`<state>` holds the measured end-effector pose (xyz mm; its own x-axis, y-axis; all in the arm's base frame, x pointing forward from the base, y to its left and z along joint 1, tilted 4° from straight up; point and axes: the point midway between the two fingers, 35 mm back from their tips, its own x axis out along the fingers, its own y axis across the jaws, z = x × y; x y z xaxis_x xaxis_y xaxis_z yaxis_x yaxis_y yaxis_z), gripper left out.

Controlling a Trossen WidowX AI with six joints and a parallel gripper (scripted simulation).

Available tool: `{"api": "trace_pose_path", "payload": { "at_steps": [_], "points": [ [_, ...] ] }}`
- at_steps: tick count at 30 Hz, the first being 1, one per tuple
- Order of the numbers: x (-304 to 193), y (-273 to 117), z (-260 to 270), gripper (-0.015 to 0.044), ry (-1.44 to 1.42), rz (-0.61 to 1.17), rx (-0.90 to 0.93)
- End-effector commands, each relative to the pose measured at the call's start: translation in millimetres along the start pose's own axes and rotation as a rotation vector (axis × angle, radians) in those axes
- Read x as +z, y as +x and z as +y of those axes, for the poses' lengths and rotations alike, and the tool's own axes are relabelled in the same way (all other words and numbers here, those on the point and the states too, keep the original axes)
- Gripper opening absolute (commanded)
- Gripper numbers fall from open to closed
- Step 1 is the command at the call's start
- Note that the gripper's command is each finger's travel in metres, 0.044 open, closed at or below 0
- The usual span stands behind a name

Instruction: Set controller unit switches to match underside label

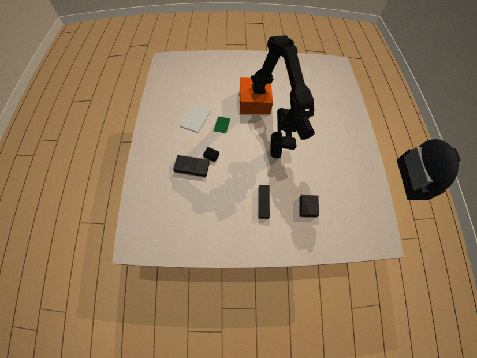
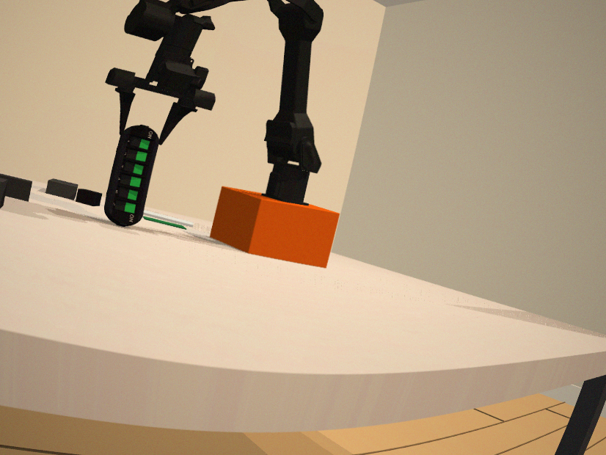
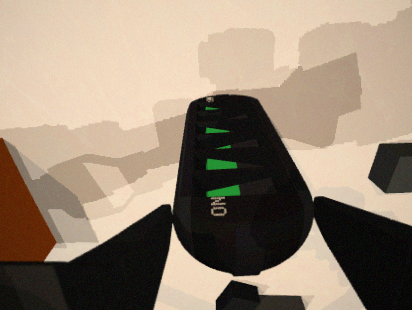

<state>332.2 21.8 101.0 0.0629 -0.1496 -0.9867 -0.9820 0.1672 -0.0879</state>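
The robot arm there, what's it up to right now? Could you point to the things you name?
Its gripper (image 2: 141, 139) (image 3: 242, 209) is holding the dark controller unit (image 2: 130, 175) (image 3: 245, 220) by one end, standing steeply on end with the switches facing sideways. The unit isn't flat on its base yet, and I can't see the label, so I can't say whether the switches match.
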Motion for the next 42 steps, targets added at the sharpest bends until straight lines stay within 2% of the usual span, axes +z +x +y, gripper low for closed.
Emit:
{"api": "trace_pose_path", "payload": {
  "at_steps": [1, 42],
  "points": [
    [8, 0, 0, 0.0338, -0.001, -0.025, 0.001],
    [39, -3, 0, 0.0338, -0.001, -0.124, 0.001]
  ]
}}
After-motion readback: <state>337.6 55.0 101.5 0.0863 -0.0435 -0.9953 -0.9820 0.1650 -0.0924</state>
